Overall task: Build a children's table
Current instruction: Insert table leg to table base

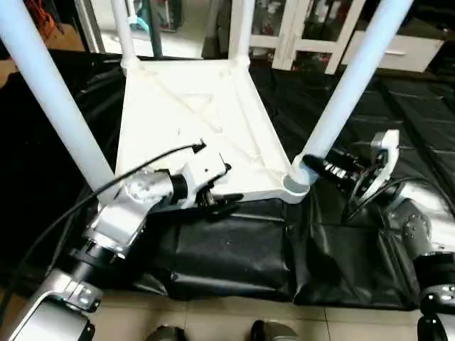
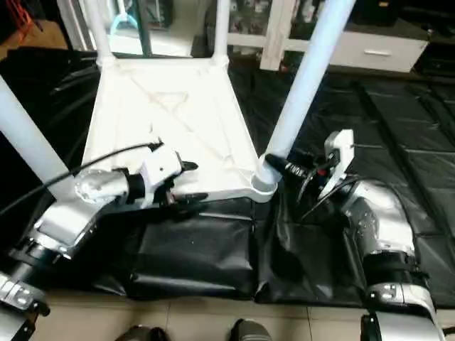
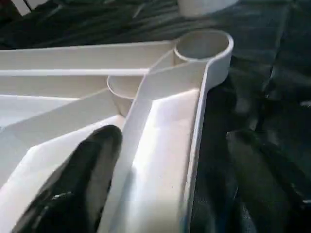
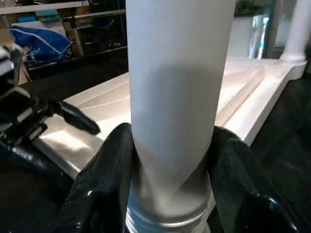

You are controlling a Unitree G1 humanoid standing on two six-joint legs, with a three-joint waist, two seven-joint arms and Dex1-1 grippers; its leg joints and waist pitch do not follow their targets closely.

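Table top [image 1: 192,121] lies upside down on the black sheet with four legs up; the right claw [image 4: 167,179] clasps the near right leg [image 1: 341,92] just above its socket, while the left claw [image 1: 217,188], jaws apart, rests over the near rim.

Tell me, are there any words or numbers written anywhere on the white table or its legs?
None that can be read.
The upside-down table top, its ribs and its corner socket are plain white.
The leg in the right gripper bears no print.
The left gripper and the black sheet carry no label.
The cabinet behind shows no legible text.
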